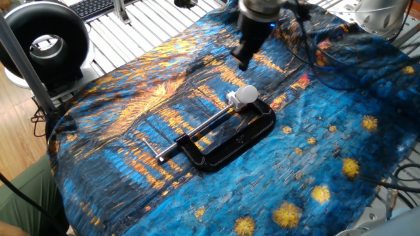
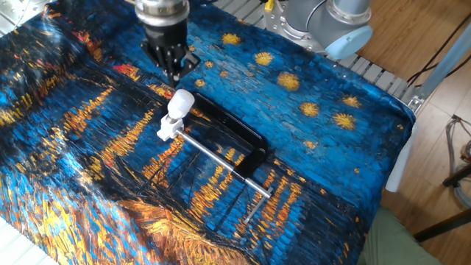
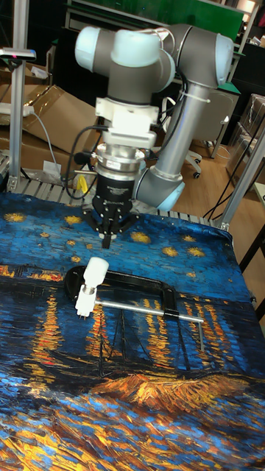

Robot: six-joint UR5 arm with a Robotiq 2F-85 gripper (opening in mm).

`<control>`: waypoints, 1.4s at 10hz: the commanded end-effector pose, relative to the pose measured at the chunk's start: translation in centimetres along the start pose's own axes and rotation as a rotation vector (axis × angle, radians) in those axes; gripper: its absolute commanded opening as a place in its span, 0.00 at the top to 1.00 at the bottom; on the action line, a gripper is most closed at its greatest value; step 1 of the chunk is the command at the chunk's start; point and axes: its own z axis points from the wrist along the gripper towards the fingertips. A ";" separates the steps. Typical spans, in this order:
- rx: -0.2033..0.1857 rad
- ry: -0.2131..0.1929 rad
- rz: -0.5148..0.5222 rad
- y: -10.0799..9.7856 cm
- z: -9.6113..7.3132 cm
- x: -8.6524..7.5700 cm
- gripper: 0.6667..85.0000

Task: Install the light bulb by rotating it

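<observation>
Underneath, starry painted cloth (image 1: 315, 151) — perhaps wood floor (image 2: 412, 44) beyond.

My worktop (image 1: 118, 26) is slatted metal under a starry-night printed cloth (image 1: 315, 164). Wood-plank floor (image 2: 412, 29) surrounds it. Cardboard boxes (image 3: 51, 118) and a green board (image 3: 169, 11) stand behind.

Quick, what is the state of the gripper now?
Gripper: jaws closed together, holding nothing, above and apart from the light bulb.
</observation>
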 end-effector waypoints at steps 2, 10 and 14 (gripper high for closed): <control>-0.031 -0.050 0.018 0.0 0.7 1.9 0.89; -0.052 -0.167 0.003 0.3 1.3 1.9 0.55; -0.036 -0.200 0.017 -0.3 1.5 2.1 0.46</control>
